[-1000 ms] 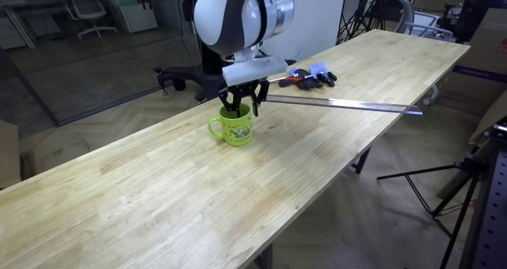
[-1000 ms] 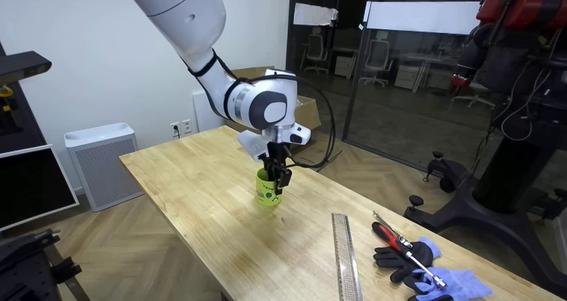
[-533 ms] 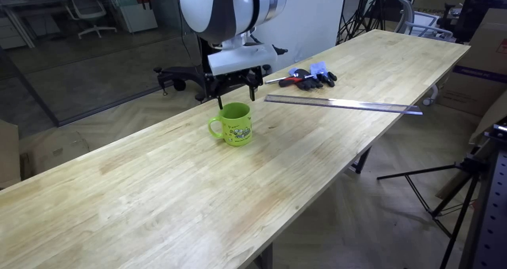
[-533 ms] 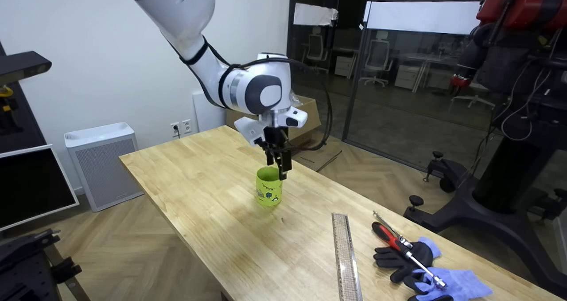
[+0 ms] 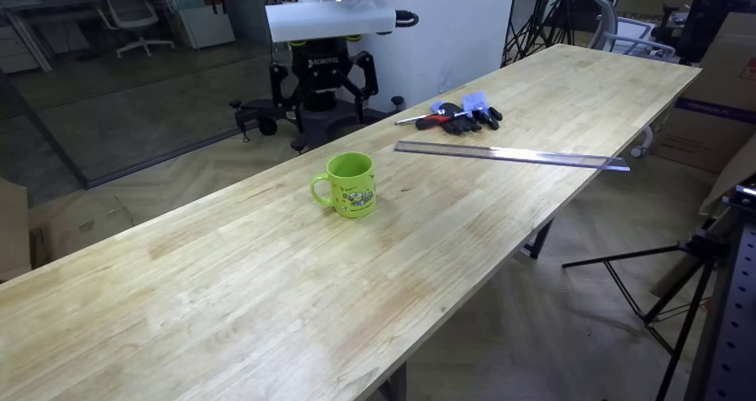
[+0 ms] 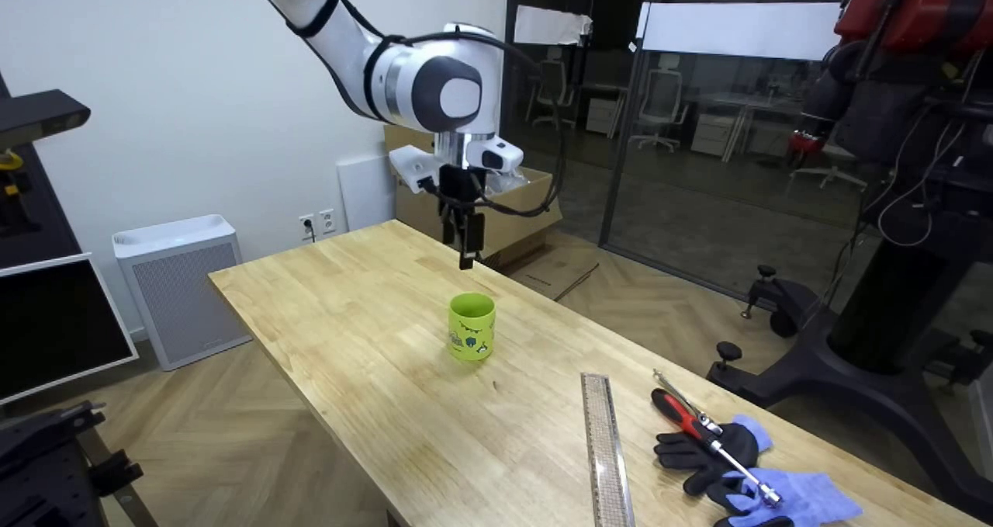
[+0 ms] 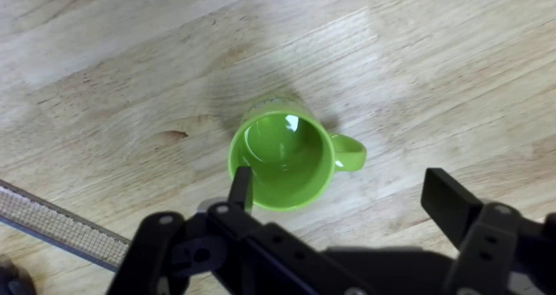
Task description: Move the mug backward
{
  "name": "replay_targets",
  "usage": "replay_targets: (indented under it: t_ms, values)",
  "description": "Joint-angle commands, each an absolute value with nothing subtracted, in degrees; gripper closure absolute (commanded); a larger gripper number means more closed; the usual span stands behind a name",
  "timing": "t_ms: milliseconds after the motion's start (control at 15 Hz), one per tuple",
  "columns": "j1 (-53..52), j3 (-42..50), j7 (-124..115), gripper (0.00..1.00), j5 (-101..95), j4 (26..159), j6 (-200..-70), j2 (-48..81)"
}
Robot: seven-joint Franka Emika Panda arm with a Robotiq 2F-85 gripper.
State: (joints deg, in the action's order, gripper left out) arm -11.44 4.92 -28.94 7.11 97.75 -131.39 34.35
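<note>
The lime-green mug (image 5: 357,197) stands upright on the wooden table, its loop handle out to one side and a print on its wall. Seen from above in the wrist view, the mug (image 7: 282,160) shows a bare interior. My gripper (image 5: 326,119) hangs in the air above the mug and apart from it, jaws spread wide with nothing between them. In the wrist view the gripper (image 7: 339,175) has one finger (image 7: 241,186) overlapping the mug's rim in the picture, the other off beyond the handle. An exterior view also shows the gripper (image 6: 458,251) above and behind the mug (image 6: 471,333).
A clear ruler (image 5: 508,155) lies across the table (image 5: 283,294), partly over its edge. Beyond it lie gloves (image 5: 458,123) and a red-handled screwdriver (image 6: 683,414). The mug is fairly near one long table edge.
The gripper's fingers were at the mug, one inside it, a second ago. They have opened wider, and the arm has risen and drawn away. The mug stays where it was.
</note>
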Motion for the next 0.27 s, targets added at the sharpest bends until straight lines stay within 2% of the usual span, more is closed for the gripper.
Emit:
replay_targets:
  t_ms: [0, 200]
  values:
    - [-10.26, 3.69, -29.33, 0.00, 6.69, 97.86, -130.73, 33.83]
    - [-9.84, 3.44, -29.25, 0.00, 7.13, 98.46, -130.63, 33.62]
